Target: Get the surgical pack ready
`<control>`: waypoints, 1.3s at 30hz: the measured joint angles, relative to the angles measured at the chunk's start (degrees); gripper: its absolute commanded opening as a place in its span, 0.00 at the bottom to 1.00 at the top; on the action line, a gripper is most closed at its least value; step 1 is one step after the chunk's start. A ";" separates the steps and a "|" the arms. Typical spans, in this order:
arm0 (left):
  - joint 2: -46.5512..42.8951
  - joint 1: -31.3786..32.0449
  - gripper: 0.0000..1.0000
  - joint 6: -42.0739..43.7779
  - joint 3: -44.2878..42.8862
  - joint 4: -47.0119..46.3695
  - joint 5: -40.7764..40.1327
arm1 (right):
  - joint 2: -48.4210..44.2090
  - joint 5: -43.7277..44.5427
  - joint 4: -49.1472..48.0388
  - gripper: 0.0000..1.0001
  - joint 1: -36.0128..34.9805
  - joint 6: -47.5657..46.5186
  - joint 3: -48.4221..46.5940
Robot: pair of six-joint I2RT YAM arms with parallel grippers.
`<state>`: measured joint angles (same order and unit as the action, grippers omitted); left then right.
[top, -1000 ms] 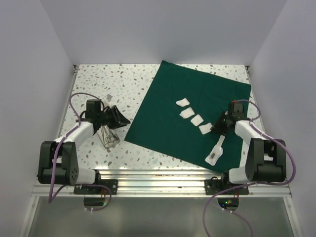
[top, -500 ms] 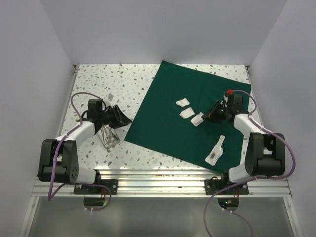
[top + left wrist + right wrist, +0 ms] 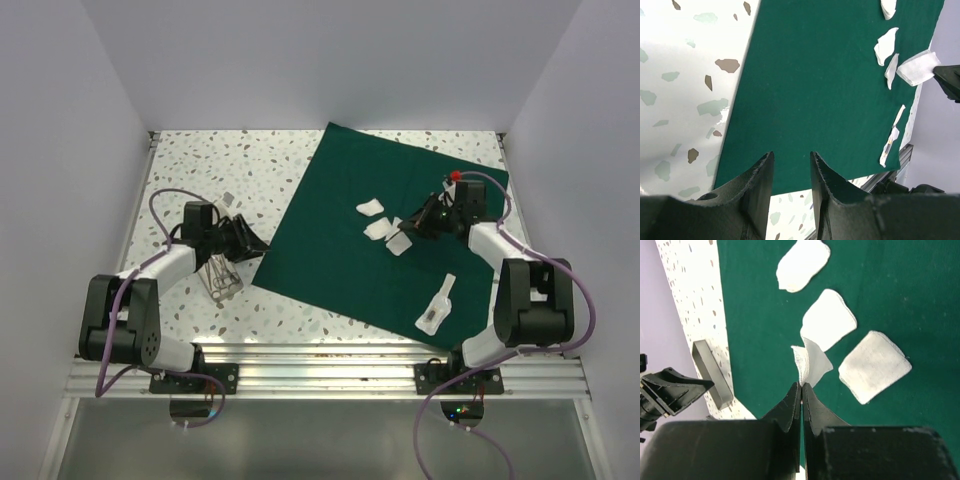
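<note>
The dark green drape [image 3: 380, 230] lies flat on the table. On it are three white gauze pads [image 3: 371, 207] [image 3: 875, 366] in a row. My right gripper [image 3: 802, 385] is shut on the corner of another gauze pad [image 3: 812, 362], which hangs just above the row. A white packaged instrument [image 3: 436, 305] lies on the drape's near corner. Just over the drape's left edge, my left gripper [image 3: 791, 157] is open with nothing between its fingers. The small steel tray [image 3: 222, 275] stands on the table beside the left arm.
The speckled table [image 3: 200, 170] has white walls on three sides. An aluminium rail [image 3: 320, 355] runs along the near edge. A small clear piece [image 3: 224, 197] is part of the left gripper.
My right gripper has carried the gauze pad from the drape's near right up and left, over the row of pads. The left arm has hardly moved.
</note>
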<state>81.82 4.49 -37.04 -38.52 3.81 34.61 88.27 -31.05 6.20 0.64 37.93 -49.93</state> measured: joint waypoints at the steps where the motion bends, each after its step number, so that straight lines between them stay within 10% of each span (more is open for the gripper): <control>1: 0.07 0.13 0.39 -0.04 0.00 -0.02 -0.13 | 0.15 0.00 0.26 0.00 0.00 -0.11 -0.33; 39: 3.69 2.40 0.39 -0.90 -1.33 -2.10 -0.90 | 11.96 6.34 8.46 0.00 0.35 -8.50 -6.73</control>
<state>85.52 6.90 -37.93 -39.86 1.72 33.71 100.22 -24.71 14.66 0.99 29.43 -56.66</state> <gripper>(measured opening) 0.388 0.011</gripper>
